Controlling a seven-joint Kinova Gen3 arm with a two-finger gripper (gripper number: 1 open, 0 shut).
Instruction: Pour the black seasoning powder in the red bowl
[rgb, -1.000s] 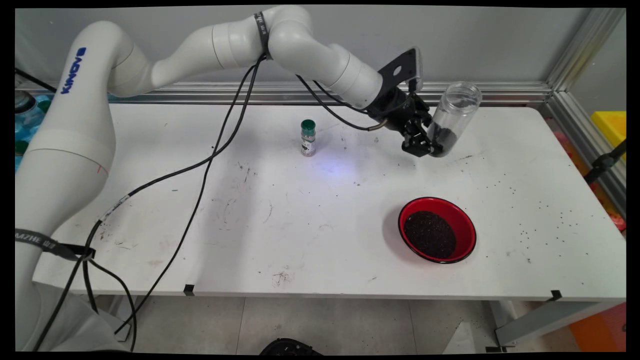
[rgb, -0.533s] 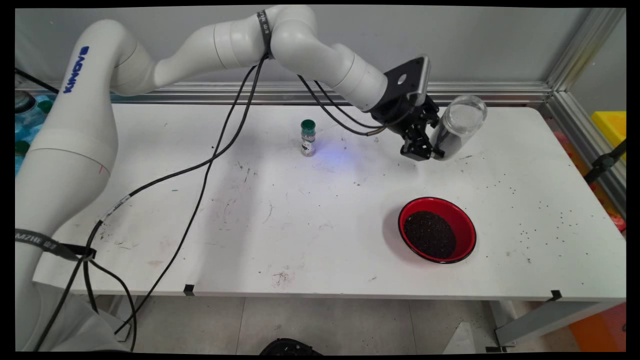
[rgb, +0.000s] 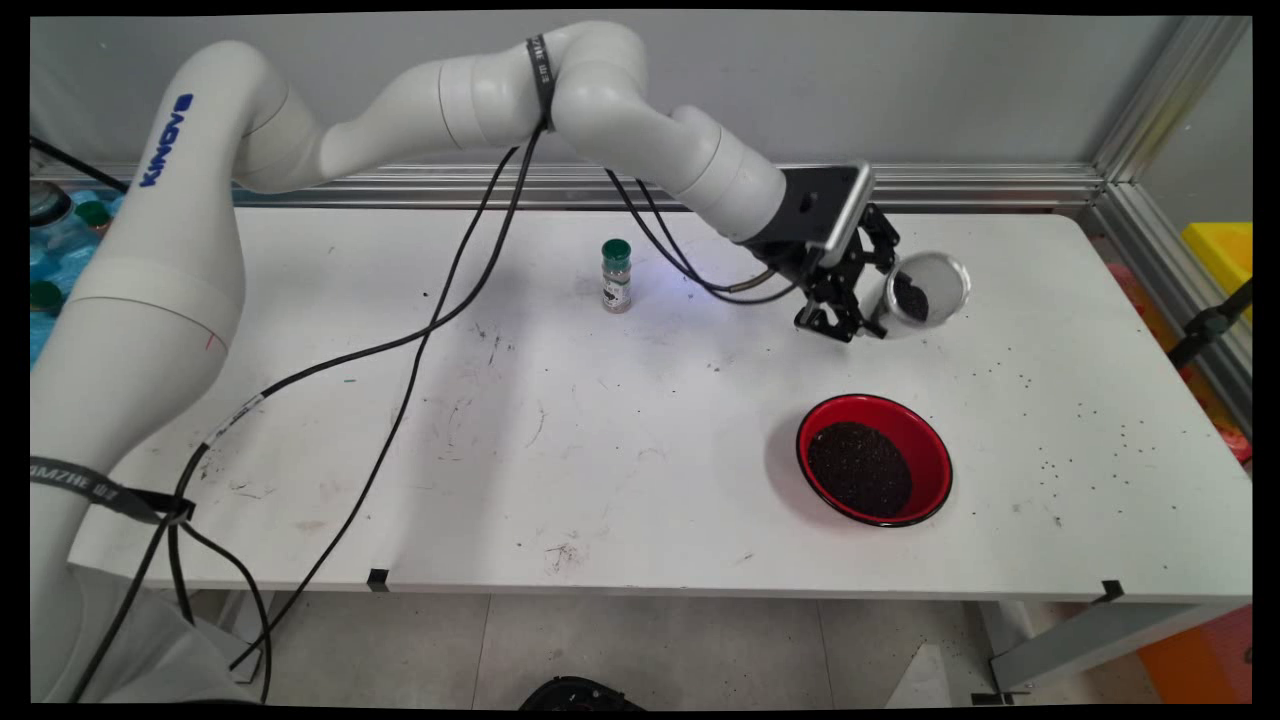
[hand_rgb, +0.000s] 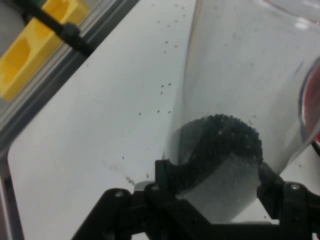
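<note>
1. The black two-finger tool (rgb: 862, 322) is squeezing a clear plastic jar (rgb: 918, 296) near its bottom end.
2. The jar is tipping, with its open mouth facing the near side of the white counter (rgb: 560, 440).
3. A little pile of tiny black seeds (hand_rgb: 220, 145) is sitting inside the jar, close to the fingers (hand_rgb: 167, 172).
4. The jar is hanging over the far right part of the counter.
5. A round red bowl (rgb: 873, 459) with more black seeds in it is sitting nearer the front, well apart from the jar.
6. A small spice bottle with a green cap (rgb: 616, 275) is standing upright to the left of the tool.
7. Loose black seeds (rgb: 1075, 420) are lying scattered on the counter at the right.
</note>
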